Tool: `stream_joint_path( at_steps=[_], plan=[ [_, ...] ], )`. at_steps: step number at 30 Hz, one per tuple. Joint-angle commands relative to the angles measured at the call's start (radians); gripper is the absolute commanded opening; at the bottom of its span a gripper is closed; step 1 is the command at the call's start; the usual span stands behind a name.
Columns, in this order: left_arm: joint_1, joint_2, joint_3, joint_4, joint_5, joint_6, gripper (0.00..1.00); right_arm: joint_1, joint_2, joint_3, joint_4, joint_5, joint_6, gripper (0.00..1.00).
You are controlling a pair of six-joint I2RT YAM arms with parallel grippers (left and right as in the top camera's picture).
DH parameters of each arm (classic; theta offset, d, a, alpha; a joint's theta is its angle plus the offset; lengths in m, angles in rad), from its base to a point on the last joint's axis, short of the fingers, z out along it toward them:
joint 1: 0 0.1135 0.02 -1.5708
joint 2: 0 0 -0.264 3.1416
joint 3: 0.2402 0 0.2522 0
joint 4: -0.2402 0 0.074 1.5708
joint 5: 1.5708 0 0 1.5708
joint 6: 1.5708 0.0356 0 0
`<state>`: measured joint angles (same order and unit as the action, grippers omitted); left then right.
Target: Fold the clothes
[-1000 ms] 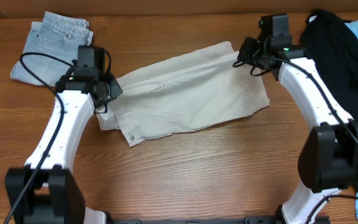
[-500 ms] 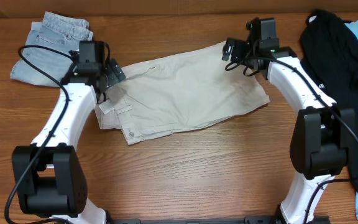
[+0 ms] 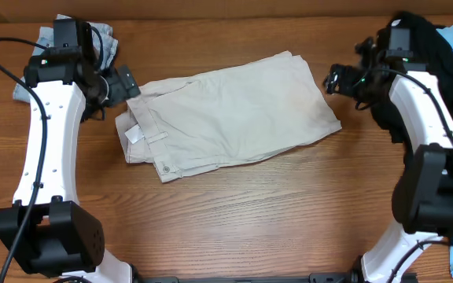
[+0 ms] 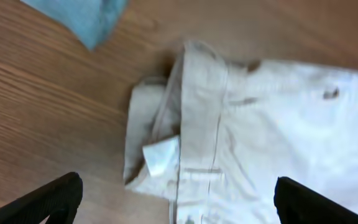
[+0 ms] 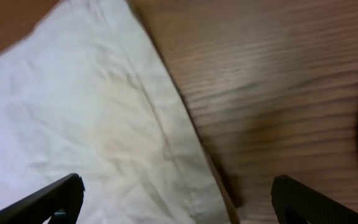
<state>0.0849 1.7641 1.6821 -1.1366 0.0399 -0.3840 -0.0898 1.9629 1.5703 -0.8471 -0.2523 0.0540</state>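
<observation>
Left fingers point(image 4: 50, 199) and right fingers point(image 5: 53, 194) are spread wide and hold nothing, one pair near each far corner of the tabletop point(image 3: 250, 220), probably to leave room for the beige shorts point(image 3: 226, 114) lying flat in the middle.

The left arm point(image 3: 46, 141) runs from its base at the near left edge up to the far left. Its wrist bends inward, so the left gripper point(image 3: 124, 82) points almost straight down, jaws spread wide and holding nothing. The right arm point(image 3: 435, 118) mirrors it on the right side, and the right gripper point(image 3: 336, 79) points mostly down at the far end, fingers likewise wide apart and empty.
</observation>
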Motion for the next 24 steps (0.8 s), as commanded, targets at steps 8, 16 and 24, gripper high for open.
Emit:
stream_joint_path(
  at_steps=[8,16,24],
  plan=[
    [-0.019,0.094,0.014,-0.068,0.082,0.116,1.0,0.039,0.142,0.0,-0.052,-0.101,-0.088,0.85],
    [-0.02,0.112,0.014,-0.068,0.081,0.119,1.0,0.045,0.163,-0.009,-0.106,-0.101,-0.097,0.81],
    [-0.02,0.113,0.014,-0.068,0.081,0.135,1.0,0.045,0.194,-0.143,0.088,-0.052,-0.047,0.81]
  ],
)
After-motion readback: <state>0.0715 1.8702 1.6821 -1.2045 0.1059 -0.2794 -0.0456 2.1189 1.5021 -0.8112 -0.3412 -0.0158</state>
